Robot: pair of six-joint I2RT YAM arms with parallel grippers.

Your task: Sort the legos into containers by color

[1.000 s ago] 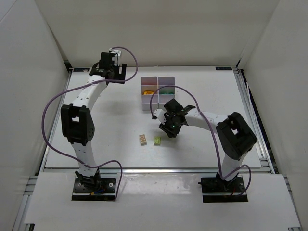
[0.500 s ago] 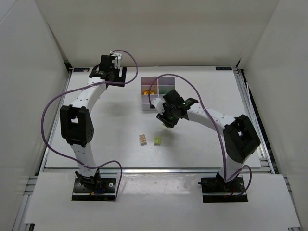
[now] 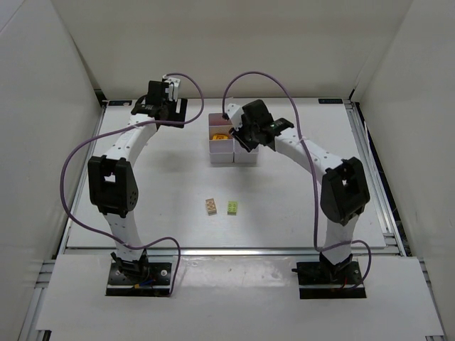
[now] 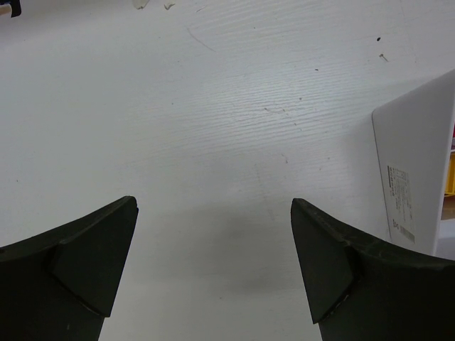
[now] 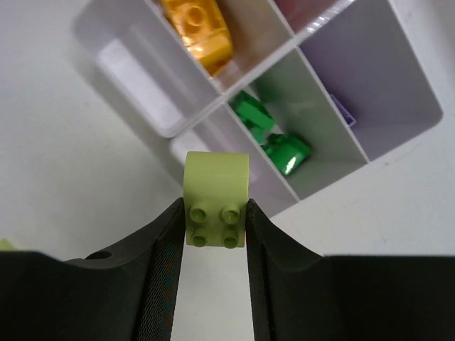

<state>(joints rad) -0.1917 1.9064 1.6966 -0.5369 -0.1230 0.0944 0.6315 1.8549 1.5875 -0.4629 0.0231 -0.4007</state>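
Where the right gripper [image 5: 215, 222] is placed: above the containers [image 3: 222, 145], at the edge of the block, as seen from the top view.
Right fingers: clamped on a lime brick [image 5: 215, 192] from both sides; its four studs are turned toward the wrist camera.
Lime brick position: held clear of the table [image 3: 298, 206], in front of the rim beside the green compartment; the compartment directly below it cannot be determined.
Container contents: an orange brick [image 5: 195, 28] is seen in one compartment, two green bricks [image 5: 286, 153] in the next one, and a small purple piece [image 5: 346, 110] against the wall of a third.
Loose bricks: a tan-orange brick [image 3: 211, 206] and a second lime brick [image 3: 232, 207] are laid on the table side by side without touching, well apart from the containers and nearer the arm bases.
Left gripper [image 4: 213, 213]: held at the far left of the table, beside the containers.
Left fingers: spread wide, with nothing between them.
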